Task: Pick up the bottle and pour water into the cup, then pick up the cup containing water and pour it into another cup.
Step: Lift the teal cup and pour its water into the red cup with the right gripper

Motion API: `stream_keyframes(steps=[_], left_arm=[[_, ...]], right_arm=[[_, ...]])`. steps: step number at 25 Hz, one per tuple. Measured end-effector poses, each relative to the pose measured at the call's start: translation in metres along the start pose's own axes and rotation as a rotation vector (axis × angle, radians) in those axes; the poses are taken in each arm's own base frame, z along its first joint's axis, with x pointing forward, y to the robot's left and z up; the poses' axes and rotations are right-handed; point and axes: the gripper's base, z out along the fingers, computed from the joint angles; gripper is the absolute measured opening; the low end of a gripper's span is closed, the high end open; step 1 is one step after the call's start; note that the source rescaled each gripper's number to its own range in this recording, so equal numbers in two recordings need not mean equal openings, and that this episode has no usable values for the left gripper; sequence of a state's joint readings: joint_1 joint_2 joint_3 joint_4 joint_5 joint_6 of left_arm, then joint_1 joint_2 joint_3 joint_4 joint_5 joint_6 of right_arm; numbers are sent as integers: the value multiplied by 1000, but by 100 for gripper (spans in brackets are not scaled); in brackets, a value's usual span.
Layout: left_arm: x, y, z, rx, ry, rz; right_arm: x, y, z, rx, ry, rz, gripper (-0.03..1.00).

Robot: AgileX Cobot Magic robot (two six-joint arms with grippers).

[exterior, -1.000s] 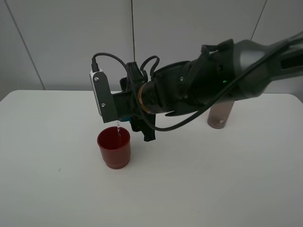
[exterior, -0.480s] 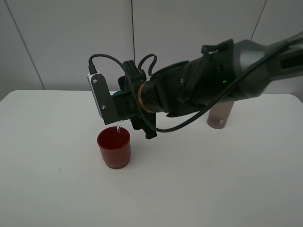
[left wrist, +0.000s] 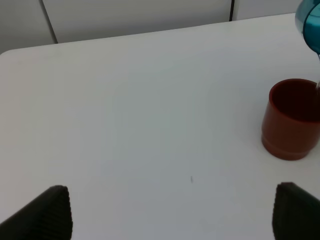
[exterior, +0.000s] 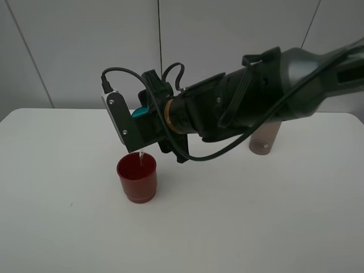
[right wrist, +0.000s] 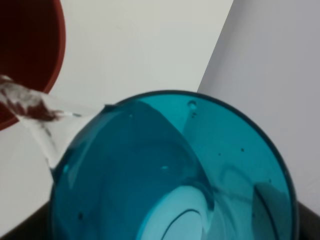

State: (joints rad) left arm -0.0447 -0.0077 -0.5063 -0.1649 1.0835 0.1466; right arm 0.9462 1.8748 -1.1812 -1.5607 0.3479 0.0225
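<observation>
My right gripper (exterior: 149, 126) reaches across to the left and is shut on the teal-blue cup (exterior: 139, 112), held tipped on its side above the red cup (exterior: 136, 179). A thin stream of water (exterior: 140, 154) falls from its rim into the red cup. In the right wrist view I look into the teal cup's mouth (right wrist: 175, 170), with water (right wrist: 35, 107) running toward the red cup (right wrist: 30, 50). The grey-brown bottle (exterior: 264, 139) stands at the back right, mostly hidden behind the arm. My left gripper (left wrist: 172, 220) is open and empty, well away from the red cup (left wrist: 292, 120) and the teal cup (left wrist: 310, 25).
The white table (exterior: 256, 216) ends at a grey panelled wall (exterior: 85, 51) at the back. My bulky right arm (exterior: 256, 102) spans the space above the table's middle and right.
My right wrist has rolled further, tipping the teal cup more steeply and lifting its rear end. The water keeps falling into the red cup. Red cup and bottle have not moved.
</observation>
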Motion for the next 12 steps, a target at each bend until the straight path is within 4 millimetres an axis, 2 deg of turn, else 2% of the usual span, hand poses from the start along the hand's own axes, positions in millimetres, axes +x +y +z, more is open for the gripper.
stream_keyframes(steps=[12], left_arm=[[0,0,0,0,0,0]], right_arm=[[-1,2,4,10,-1,-70,10]])
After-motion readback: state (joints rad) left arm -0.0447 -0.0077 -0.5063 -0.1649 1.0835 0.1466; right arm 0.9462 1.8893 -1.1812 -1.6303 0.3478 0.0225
